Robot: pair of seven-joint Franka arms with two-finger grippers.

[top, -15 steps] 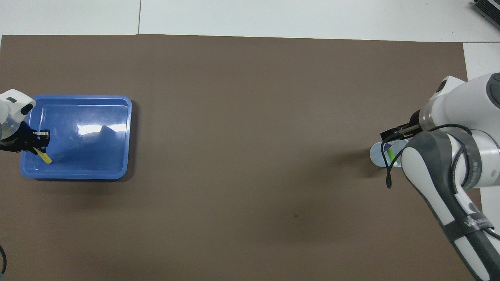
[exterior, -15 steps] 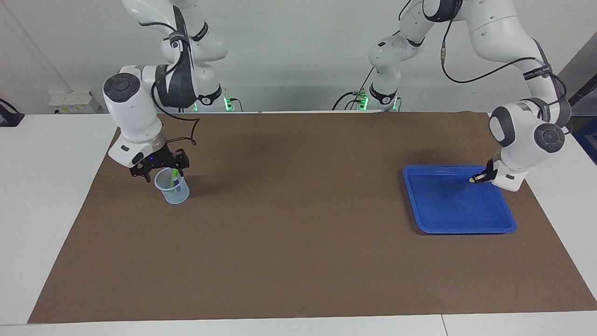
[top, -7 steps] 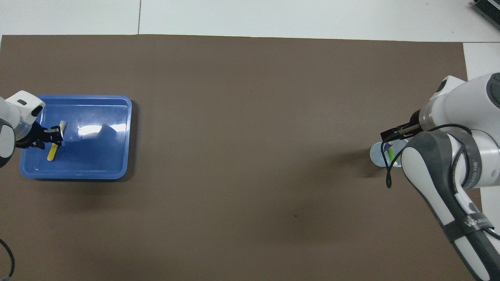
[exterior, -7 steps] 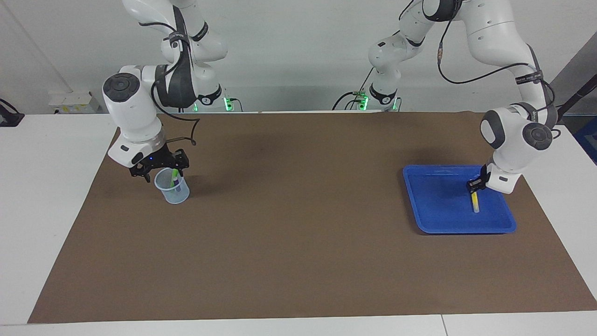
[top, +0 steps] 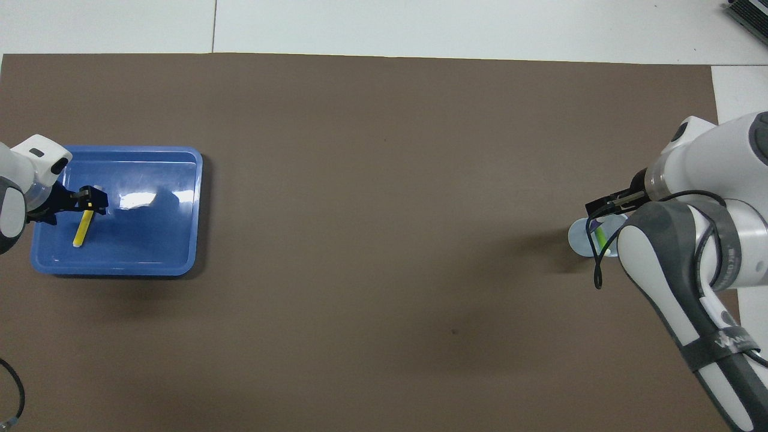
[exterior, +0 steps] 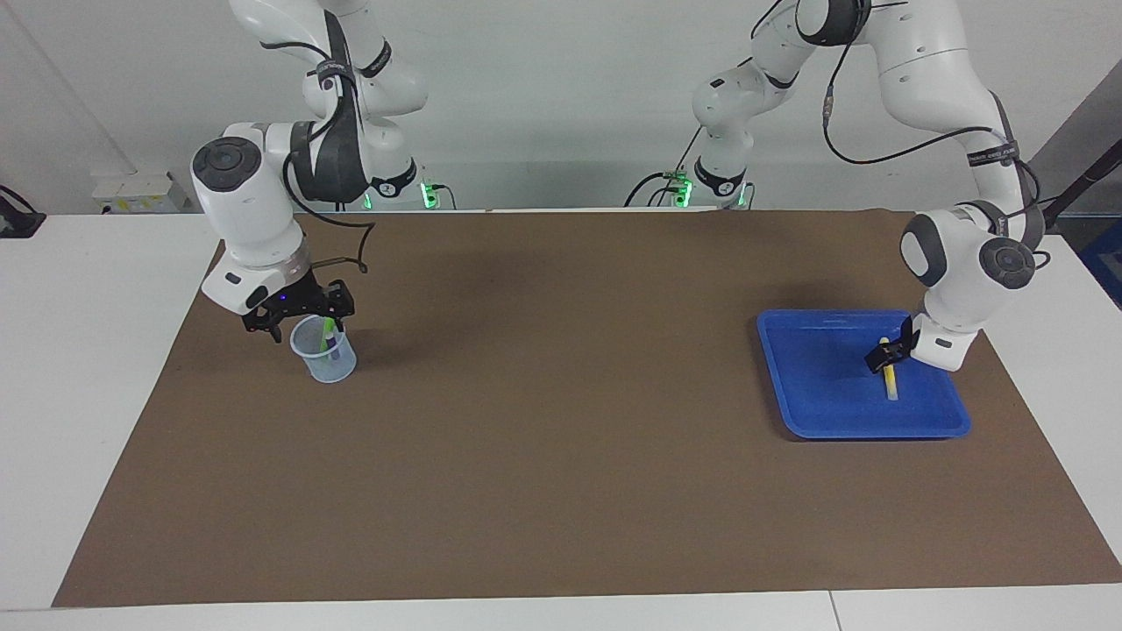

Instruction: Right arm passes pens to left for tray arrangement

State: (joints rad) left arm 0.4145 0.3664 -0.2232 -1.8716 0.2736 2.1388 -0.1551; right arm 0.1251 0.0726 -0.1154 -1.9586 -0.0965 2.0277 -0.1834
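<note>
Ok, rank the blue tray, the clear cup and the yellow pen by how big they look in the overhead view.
1. Blue tray, by far the largest.
2. Yellow pen, lying in the tray.
3. Clear cup, partly covered by the right arm, so its place against the pen is unsure.

Bright, even overhead light casts soft shadows, and a white glare patch sits on the tray [top: 180, 157].

Purple pen [top: 594, 225] mostly hidden in cup [exterior: 324, 352]
</note>
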